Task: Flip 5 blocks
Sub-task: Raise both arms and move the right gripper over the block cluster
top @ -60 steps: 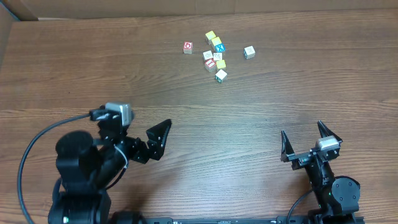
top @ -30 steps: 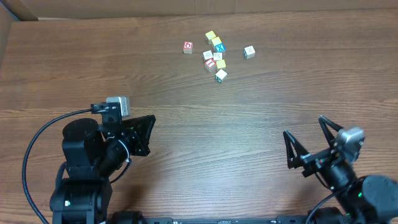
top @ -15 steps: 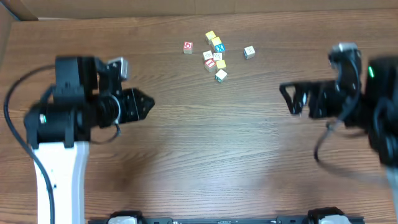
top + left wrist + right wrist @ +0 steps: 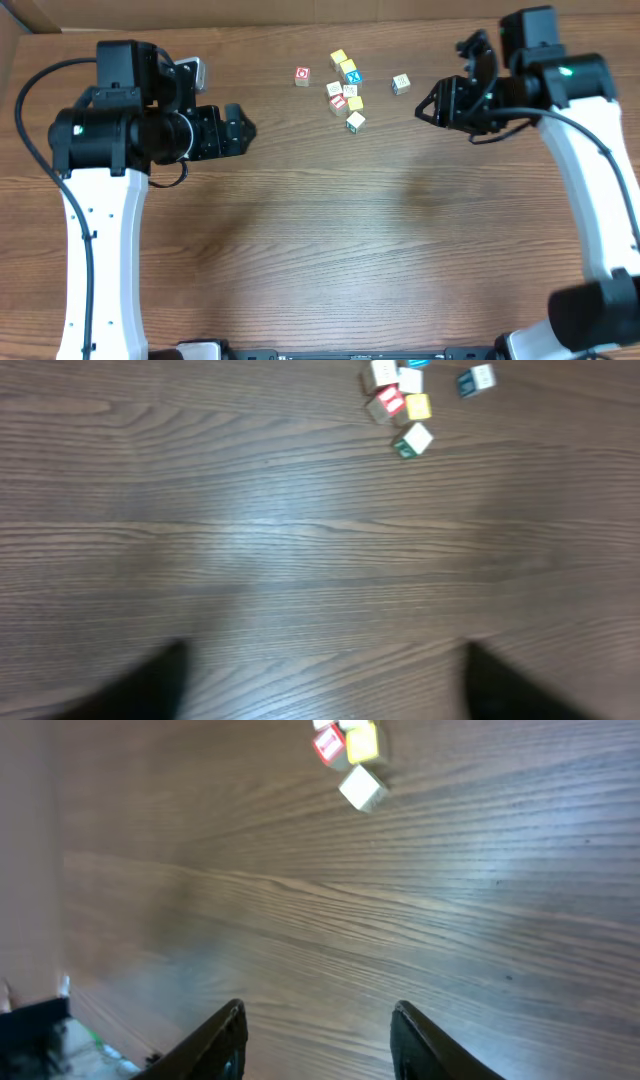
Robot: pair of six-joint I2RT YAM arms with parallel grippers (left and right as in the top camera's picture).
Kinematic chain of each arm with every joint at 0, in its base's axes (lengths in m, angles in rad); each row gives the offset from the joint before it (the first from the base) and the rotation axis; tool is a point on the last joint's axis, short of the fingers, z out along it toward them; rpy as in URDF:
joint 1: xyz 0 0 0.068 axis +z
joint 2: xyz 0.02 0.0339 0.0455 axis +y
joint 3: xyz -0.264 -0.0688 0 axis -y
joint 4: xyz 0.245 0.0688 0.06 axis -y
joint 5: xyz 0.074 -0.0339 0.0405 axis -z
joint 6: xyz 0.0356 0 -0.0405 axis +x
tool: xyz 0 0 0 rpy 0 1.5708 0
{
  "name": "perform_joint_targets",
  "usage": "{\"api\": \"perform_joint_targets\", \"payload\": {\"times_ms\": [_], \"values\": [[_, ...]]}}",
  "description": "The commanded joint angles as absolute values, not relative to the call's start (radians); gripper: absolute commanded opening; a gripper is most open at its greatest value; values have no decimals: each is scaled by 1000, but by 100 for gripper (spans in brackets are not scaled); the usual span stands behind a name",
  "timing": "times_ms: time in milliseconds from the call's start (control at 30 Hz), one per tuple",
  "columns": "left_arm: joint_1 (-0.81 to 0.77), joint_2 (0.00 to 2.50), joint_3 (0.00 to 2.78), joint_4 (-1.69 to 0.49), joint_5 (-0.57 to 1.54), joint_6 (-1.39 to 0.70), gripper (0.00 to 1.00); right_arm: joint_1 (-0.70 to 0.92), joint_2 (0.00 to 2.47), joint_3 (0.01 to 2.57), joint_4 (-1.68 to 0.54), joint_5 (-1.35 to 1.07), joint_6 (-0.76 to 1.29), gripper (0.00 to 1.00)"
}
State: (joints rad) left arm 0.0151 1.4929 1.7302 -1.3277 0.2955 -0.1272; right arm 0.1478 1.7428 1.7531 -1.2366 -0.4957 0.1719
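Blocks (image 4: 350, 91) sit in a loose huddle at the upper middle of the overhead frame, resting on the counter (image 4: 320, 250). One red-printed cube (image 4: 302, 76) is set off to the left of the group and one pale cube (image 4: 400, 84) off to its right. Those two loners likely give you the cleanest first grabs, since nothing crowds them. Neither hand touches any cube. Your left hand (image 4: 243, 128) hangs well to the left of the group, jaws spread wide with nothing between them. Your right hand (image 4: 440, 82) hangs near the pale cube, jaws partly apart and likewise empty. Both point inward at the huddle, which reads as a flanking approach, each arm taking its own side. In both wrist views the cubes lie near the top edge, well ahead of each hand.
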Motion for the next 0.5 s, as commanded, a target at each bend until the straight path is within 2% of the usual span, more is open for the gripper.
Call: {"api": "perform_joint_targets", "payload": {"times_ms": [0, 67, 133, 167, 200, 233, 300, 467], "values": [[20, 1532, 1753, -1326, 251, -120, 4, 221, 1811, 1777, -1209, -402, 177, 49], [20, 1553, 1749, -1331, 251, -120, 5, 266, 1848, 1777, -1188, -341, 177, 55], [20, 1573, 1741, -1333, 251, -120, 28, 307, 1874, 1777, -1163, -287, 181, 61], [20, 1586, 1737, -1335, 251, -119, 43, 326, 1884, 1777, -1149, -261, 185, 68], [20, 1598, 1736, -1336, 249, -119, 65, 348, 1896, 1777, -1129, -232, 184, 75], [20, 1613, 1736, -1335, 247, -119, 100, 370, 1907, 1777, -1109, -205, 184, 80], [20, 1639, 1736, -1335, 247, -119, 100, 406, 1926, 1777, -1073, -150, 184, 86], [20, 1710, 1736, -1334, 247, -119, 100, 470, 1972, 1767, -963, -17, 184, 87]]}}
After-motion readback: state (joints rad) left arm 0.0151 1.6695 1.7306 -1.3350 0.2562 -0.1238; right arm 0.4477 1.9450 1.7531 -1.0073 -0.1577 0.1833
